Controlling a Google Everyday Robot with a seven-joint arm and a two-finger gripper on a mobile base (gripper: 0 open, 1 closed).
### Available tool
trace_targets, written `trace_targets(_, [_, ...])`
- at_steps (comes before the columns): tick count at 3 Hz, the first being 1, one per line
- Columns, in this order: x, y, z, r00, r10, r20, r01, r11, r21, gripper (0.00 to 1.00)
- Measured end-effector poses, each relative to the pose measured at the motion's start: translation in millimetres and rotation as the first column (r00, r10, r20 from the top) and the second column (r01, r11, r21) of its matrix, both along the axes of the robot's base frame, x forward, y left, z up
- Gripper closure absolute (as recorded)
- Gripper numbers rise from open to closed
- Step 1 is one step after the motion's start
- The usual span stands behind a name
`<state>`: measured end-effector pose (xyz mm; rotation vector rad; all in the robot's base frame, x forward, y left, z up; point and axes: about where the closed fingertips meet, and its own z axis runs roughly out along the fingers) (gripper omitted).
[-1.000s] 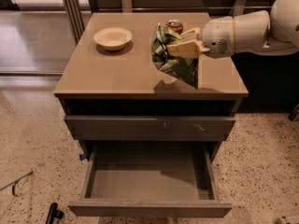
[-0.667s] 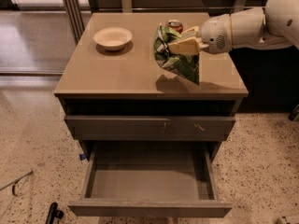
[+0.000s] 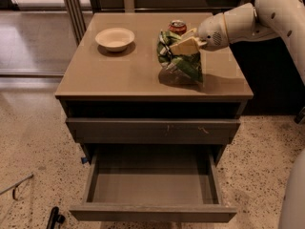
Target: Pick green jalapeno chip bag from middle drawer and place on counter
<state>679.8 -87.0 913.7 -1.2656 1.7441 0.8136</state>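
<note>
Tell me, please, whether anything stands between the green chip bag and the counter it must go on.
Nothing visible does. The tool holds the green jalapeno chip bag just over the counter; the red can stands behind it, the bowl well aside.

Gripper over the counter, clasping the green jalapeno chip bag. Soda can stands just beside the gripper on its far side. Bowl sits well ahead of the fingertips. Bare counter lies between them and along the near side.
</note>
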Motion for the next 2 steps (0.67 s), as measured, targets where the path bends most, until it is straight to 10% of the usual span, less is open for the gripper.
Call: trace_targets(2, [22.8, 3.3, -31.7, 0.9966, 0.015, -0.081, -0.021, 0.997, -0.077, 1.00])
